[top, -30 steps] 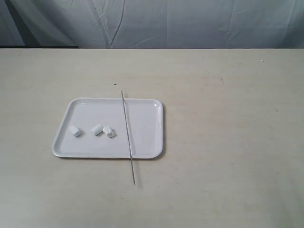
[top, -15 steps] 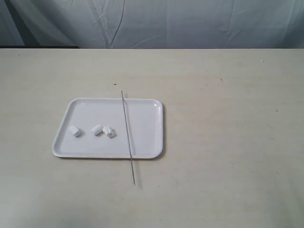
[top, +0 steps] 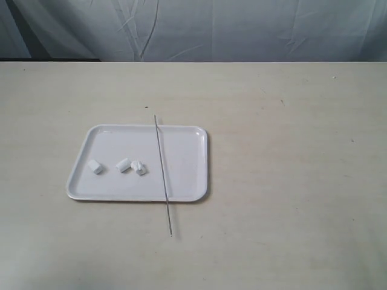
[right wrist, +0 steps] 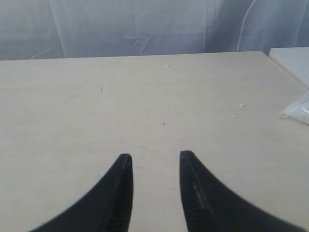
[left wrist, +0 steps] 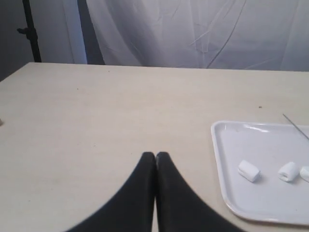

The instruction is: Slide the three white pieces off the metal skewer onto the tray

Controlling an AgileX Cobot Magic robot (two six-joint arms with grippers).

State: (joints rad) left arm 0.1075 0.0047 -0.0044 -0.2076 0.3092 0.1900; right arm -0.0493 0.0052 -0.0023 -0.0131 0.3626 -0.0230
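The white tray [top: 181,181] lies left of the table's middle. Three white pieces rest loose on it: one [top: 95,167] at the left, one [top: 124,165] in the middle, one [top: 139,168] beside it. The thin metal skewer [top: 162,175] lies bare across the tray's right part, both ends past the rim. Neither arm shows in the exterior view. In the left wrist view my left gripper [left wrist: 155,155] is shut on nothing, over bare table beside the tray [left wrist: 222,193]; three pieces [left wrist: 248,170] [left wrist: 288,171] show there. My right gripper [right wrist: 153,157] stands open over bare table.
A grey cloth backdrop [top: 242,30] hangs behind the table's far edge. A clear plastic bag [right wrist: 298,110] lies near a table edge in the right wrist view. A dark stand [left wrist: 30,29] rises beyond a table corner in the left wrist view.
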